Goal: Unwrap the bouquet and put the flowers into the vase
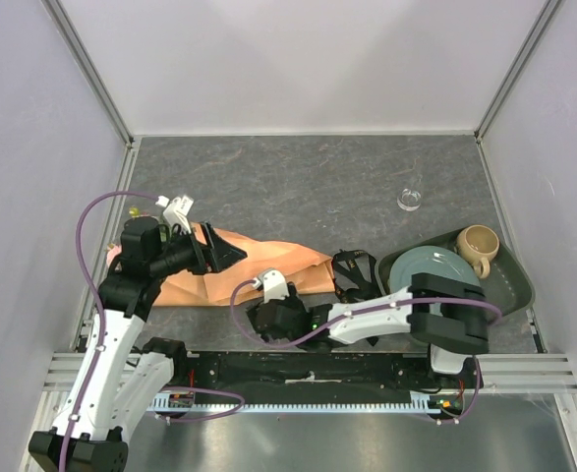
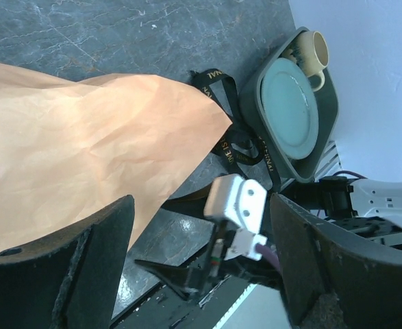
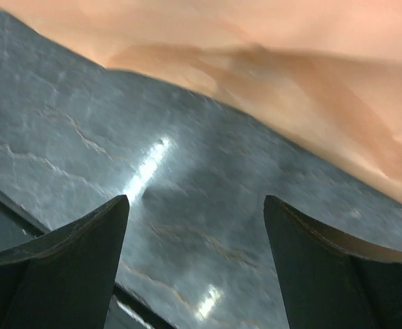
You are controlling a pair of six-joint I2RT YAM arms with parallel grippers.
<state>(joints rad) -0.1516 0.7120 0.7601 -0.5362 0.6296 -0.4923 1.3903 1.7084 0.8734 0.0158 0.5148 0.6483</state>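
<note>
Right now the left arm rises from its base at the near left corner and bends forward. Its gripper (image 1: 221,254) hangs over the wide end of the bouquet (image 1: 268,258), with the jaws apart and nothing between them. In its wrist view the left gripper (image 2: 202,226) looks down on the orange paper (image 2: 84,144), which runs under one finger (image 2: 84,267).

The right arm lies low and folded, reaching leftward across the near edge of the table (image 1: 298,187). Its gripper (image 1: 259,320) sits just beside the near edge of the paper. The right wrist view shows that gripper (image 3: 195,233) spread wide over bare dark tabletop (image 3: 118,137), clamped on nothing, with the paper (image 3: 290,82) just past the fingertips.

The bouquet lies flat across the left and middle of the table. Its narrow end points right, toward a loose black ribbon (image 1: 352,275) with gold lettering. The ribbon lies between the paper tip and a dark green tray (image 1: 512,290). The tray holds a pale plate (image 1: 431,267) and a beige mug (image 1: 480,246), and it sits against the right wall.

The vase (image 1: 410,199) stands upright and alone, behind the tray and well apart from the bouquet. Open tabletop stretches behind the paper to the back wall. The left end of the paper lies close to the left wall.
</note>
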